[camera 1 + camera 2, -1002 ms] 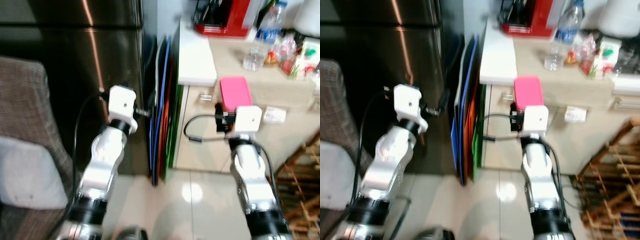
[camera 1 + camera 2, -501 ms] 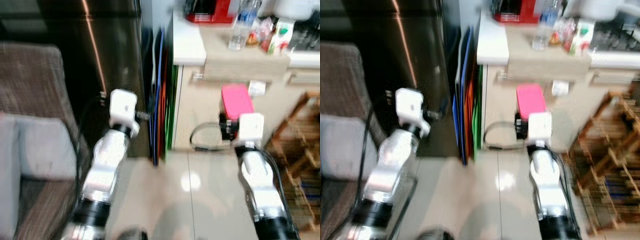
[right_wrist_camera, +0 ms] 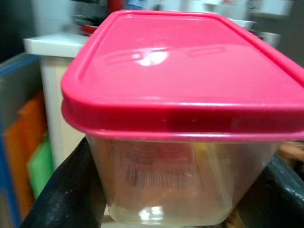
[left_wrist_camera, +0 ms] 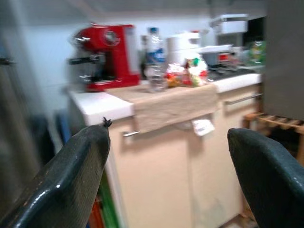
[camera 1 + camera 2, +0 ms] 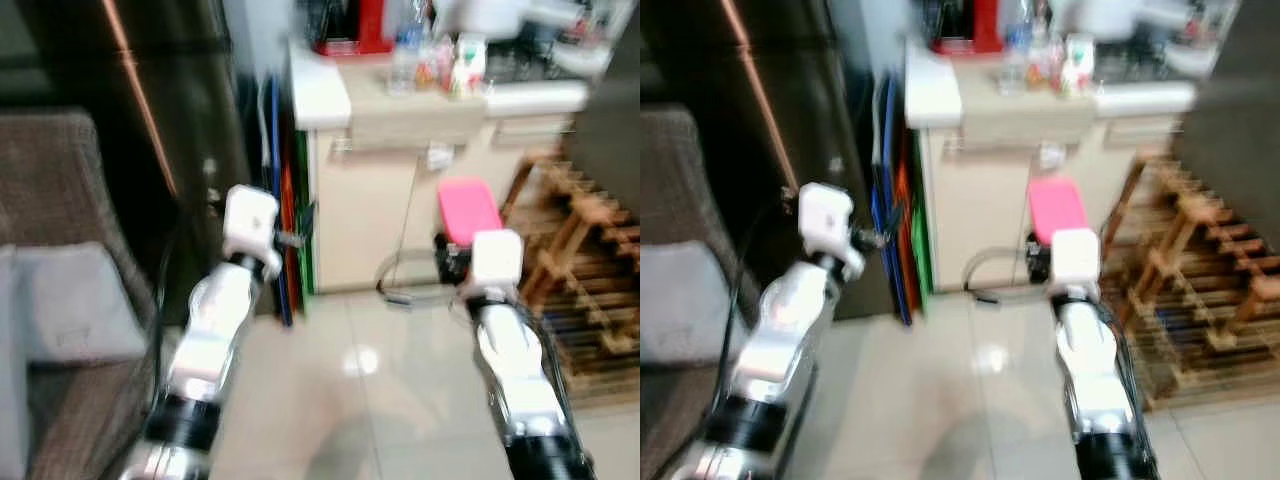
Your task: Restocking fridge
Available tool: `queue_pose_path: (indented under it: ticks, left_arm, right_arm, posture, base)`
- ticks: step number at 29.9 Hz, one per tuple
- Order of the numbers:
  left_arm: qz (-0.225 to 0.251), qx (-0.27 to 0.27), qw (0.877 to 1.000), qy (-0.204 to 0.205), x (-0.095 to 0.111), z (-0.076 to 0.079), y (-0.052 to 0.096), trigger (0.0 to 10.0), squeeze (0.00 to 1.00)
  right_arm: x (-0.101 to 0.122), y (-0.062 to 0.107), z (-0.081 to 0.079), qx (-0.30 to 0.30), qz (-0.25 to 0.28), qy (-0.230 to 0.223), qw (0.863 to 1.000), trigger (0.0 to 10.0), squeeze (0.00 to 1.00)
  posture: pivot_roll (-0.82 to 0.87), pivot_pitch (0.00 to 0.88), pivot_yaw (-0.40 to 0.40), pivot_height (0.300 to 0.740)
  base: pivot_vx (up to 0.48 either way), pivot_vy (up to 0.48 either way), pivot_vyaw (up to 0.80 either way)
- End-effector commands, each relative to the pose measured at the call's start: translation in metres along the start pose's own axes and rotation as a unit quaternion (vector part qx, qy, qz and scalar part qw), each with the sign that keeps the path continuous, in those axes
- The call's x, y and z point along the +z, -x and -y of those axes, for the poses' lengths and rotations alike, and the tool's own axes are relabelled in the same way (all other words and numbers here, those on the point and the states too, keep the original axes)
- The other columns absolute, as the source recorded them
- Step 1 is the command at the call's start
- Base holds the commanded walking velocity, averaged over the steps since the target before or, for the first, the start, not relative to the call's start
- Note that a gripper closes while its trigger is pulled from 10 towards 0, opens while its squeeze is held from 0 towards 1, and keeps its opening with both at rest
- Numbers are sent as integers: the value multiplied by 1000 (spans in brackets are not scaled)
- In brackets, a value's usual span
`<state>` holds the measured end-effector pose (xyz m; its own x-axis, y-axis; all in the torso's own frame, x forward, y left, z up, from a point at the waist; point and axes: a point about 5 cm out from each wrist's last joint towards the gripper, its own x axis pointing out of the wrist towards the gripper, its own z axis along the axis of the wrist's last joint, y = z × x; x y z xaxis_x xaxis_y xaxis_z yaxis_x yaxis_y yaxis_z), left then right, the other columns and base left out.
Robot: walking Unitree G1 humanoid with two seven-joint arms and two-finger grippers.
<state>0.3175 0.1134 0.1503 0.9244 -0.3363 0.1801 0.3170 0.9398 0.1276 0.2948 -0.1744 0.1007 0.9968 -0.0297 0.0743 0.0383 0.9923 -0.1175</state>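
Care matters while walking: right gripper (image 3: pixel 180 190) clamps the pink-lidded food box (image 3: pixel 183 118) at frame centre-right, left gripper (image 4: pixel 166 156) spread wide and empty, so keep it level toward the fridge (image 5: pixel 130 120).

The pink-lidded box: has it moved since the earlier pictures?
Yes. The box, held in the right gripper, was in front of the counter; now it is away from it.

Both eye views are smeared by motion blur, and the items on the counter (image 5: pixel 420 95) are reduced to soft blobs. A bright ceiling-light reflection is seen on the glossy floor tiles (image 5: pixel 358 360). The dark fridge door (image 5: pixel 150 110) is crossed by an orange streak of glare. A white highlight is carried on the pink container lid (image 3: pixel 180 71).
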Motion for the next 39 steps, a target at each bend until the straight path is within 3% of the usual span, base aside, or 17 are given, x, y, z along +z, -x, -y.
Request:
queue_pose_path:
  ticks: [1,5,7,12,20,24,30,39]
  left_arm:
    - [-6,-1,1000,6,-2,2,-4,10000,0]
    - [-22,35,999,30,-9,-7,-4,10000,0]
    - [-46,76,995,51,-19,-19,2,10000,0]
    - [-75,116,988,68,-33,-34,13,10000,0]
    - [-121,158,978,69,-55,-47,30,10000,0]
    - [-123,169,976,54,-59,-55,38,10000,0]
    - [-86,138,986,17,-47,-50,37,10000,0]
    - [-31,91,995,13,-27,-34,29,10000,0]
  right_arm:
    - [7,-3,8,-17,19,-1,1000,0,0]
    - [3,-2,10,-28,11,-9,1000,0,0]
    - [-2,1,13,-40,-1,-21,999,0,0]
    - [-10,6,21,-66,-14,-35,997,0,0]
    - [-23,21,43,-119,-34,-38,992,0,0]
    - [-20,20,39,-92,-31,-33,995,0,0]
    - [-18,16,32,-66,-23,-19,997,0,0]
    - [-18,4,23,-42,-31,-16,999,0,0]
  posture:
    - [-40,0,49,740]
    - [-42,0,49,740]
    - [-39,0,47,740]
    - [-33,0,43,740]
    - [-36,0,40,740]
    - [-38,0,32,740]
    - [-18,0,8,740]
    - [7,0,-3,740]
  base:
    - [0,-442,-738]
    - [0,-419,-736]
    - [262,-397,-738]
    - [282,-385,-738]
    - [108,-47,-734]
    - [0,0,-550]
    - [0,0,0]
    - [361,-197,-747]
